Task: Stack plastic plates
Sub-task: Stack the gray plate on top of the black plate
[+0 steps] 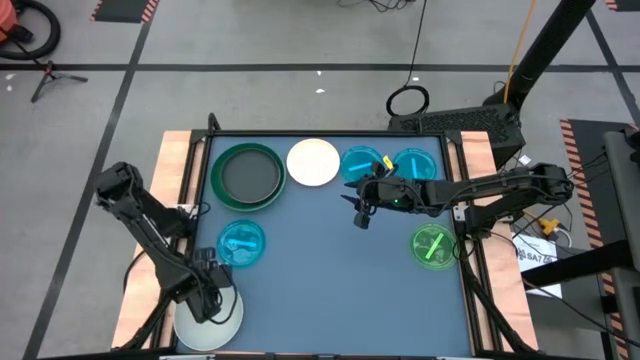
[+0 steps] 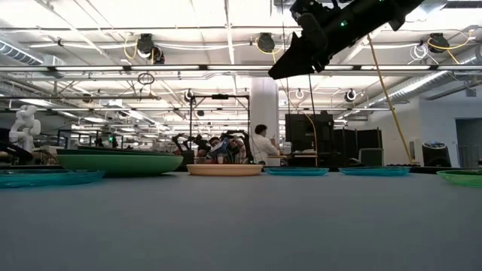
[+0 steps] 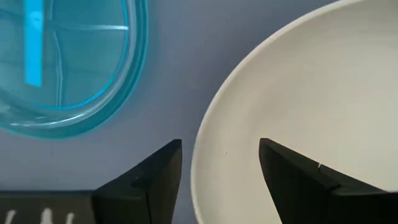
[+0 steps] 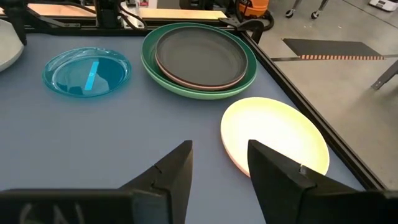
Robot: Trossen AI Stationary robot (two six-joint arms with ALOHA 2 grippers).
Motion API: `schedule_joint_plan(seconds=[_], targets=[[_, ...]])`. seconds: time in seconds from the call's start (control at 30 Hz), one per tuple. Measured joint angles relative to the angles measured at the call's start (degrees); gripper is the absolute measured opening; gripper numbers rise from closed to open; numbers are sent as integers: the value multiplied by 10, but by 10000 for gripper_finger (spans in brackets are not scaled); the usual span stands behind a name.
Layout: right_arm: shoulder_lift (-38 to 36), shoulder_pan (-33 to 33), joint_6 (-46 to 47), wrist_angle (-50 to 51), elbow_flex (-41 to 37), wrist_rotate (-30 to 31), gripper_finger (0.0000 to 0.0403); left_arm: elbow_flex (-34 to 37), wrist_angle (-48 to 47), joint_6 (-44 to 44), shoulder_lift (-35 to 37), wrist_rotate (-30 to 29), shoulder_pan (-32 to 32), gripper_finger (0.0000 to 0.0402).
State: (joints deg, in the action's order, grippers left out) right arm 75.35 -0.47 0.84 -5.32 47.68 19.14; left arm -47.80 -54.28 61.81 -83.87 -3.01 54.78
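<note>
A white plate (image 1: 226, 322) lies flat at the table's near left corner. My left gripper (image 1: 212, 298) points down over it, open. One finger (image 3: 155, 177) stands outside the plate's rim (image 3: 202, 155) and the other (image 3: 292, 177) over its inside, with a gap showing on each side. A cyan plate (image 1: 241, 243) lies just beyond. At the far left, a dark grey plate sits in a green plate stack (image 1: 248, 175), and a pink rim (image 4: 205, 84) shows between them. A cream plate (image 1: 313, 162) lies beside the stack. My right gripper (image 1: 362, 210) hangs open above the table's middle, holding nothing.
Two more cyan plates (image 1: 362, 163) (image 1: 413, 165) lie along the far edge, partly under the right arm. A bright green plate (image 1: 432, 245) lies at the right side. A raised black frame (image 1: 465, 270) borders the blue mat. People sit at desks (image 2: 263, 143) beyond the table.
</note>
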Motion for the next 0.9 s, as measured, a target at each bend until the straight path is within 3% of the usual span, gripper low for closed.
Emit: schedule_joint_plan(seconds=[0.47,0.9], targets=[[0,0,0,0,0,0,146,27,47,5,-14,0,0,208],[0,0,2,0,0,0,146,27,47,4,-13,0,0,35]])
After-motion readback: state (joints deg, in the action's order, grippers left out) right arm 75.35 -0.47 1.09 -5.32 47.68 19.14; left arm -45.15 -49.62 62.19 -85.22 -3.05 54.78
